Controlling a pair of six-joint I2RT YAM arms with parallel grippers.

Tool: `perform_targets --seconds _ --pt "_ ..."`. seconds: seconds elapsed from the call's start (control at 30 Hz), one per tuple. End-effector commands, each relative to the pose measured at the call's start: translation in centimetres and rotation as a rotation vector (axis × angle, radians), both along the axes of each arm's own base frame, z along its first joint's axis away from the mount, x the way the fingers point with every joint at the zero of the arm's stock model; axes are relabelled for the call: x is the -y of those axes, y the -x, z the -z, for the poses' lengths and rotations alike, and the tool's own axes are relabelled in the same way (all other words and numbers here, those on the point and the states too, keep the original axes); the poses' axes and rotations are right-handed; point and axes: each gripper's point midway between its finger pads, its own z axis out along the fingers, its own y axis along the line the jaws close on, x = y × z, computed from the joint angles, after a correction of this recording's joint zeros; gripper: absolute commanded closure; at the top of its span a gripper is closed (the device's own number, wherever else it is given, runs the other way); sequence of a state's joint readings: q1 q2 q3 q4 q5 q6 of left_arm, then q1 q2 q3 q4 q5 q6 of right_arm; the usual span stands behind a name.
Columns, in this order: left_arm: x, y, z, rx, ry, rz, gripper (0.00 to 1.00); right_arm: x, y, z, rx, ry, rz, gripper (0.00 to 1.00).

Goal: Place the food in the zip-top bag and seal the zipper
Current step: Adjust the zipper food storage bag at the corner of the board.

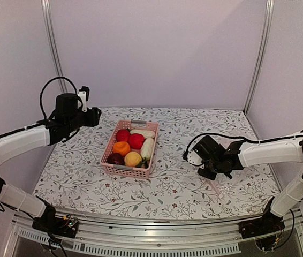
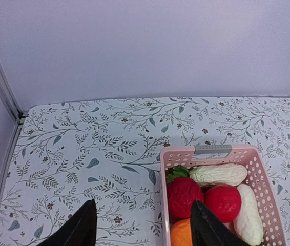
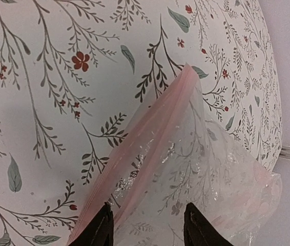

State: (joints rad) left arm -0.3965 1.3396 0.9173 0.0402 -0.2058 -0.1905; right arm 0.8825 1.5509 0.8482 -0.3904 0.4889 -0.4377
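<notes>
At the right of the surface (image 1: 162, 195): zip-top bag (image 3: 211, 169) beneath the right pincer (image 3: 148, 206).
We find its jaws apart astride the zipper (image 3: 150, 133), not clamped; left pincer (image 2: 143, 206) released, empty, beside the basket (image 1: 125, 170) holding the food (image 1: 133, 145).

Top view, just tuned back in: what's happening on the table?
The right pincer straddles the pink strip along the mouth of the clear bag; whether it grips is unclear. The left pincer hovers open beside the basket. All the toy food sits in the basket, nothing bagged yet.
</notes>
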Motion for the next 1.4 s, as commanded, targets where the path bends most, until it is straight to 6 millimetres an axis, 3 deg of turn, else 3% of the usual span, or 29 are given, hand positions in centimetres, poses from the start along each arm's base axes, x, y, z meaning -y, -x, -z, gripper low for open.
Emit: perform_targets --seconds 0.0,0.13,0.33,0.57,0.67,0.8,0.87,1.0,1.2,1.3,1.37 --pt "2.1 0.6 -2.4 0.032 0.059 0.046 0.39 2.0 -0.5 0.1 0.008 -0.004 0.056 0.55" --pt "4.6 1.5 -3.6 0.040 0.077 0.098 0.39 3.1 -0.2 1.2 -0.020 0.011 0.076 0.55" --pt "6.8 3.3 -3.3 0.019 0.077 0.126 0.39 3.8 0.0 1.4 -0.017 0.012 0.081 0.52" --pt "10.9 5.3 -1.7 -0.016 0.097 0.176 0.39 5.2 -0.5 2.3 -0.021 0.051 0.118 0.53" --pt "12.8 5.4 -2.1 -0.003 0.128 0.197 0.40 5.9 -1.2 1.9 -0.004 0.048 0.147 0.59" --pt "15.0 5.9 -1.8 -0.018 0.163 0.198 0.40 6.7 -1.9 1.1 0.015 0.035 0.182 0.80" --pt "16.1 6.2 -1.8 -0.015 0.186 0.198 0.40 6.6 -2.6 -0.1 0.045 0.021 0.190 0.92" --pt "19.2 7.1 -1.5 -0.003 0.238 0.247 0.40 5.0 -4.8 -4.7 0.132 -0.085 0.184 1.00" --pt "24.2 8.4 -1.2 -0.003 0.307 0.334 0.36 1.4 -7.2 -13.4 0.234 -0.335 0.118 1.00" --pt "27.1 8.8 -1.6 -0.010 0.356 0.397 0.30 -0.4 -7.0 -15.8 0.230 -0.452 0.074 1.00" --pt "28.9 9.0 -1.8 -0.022 0.405 0.439 0.29 -1.4 -6.6 -16.1 0.207 -0.521 0.045 1.00"
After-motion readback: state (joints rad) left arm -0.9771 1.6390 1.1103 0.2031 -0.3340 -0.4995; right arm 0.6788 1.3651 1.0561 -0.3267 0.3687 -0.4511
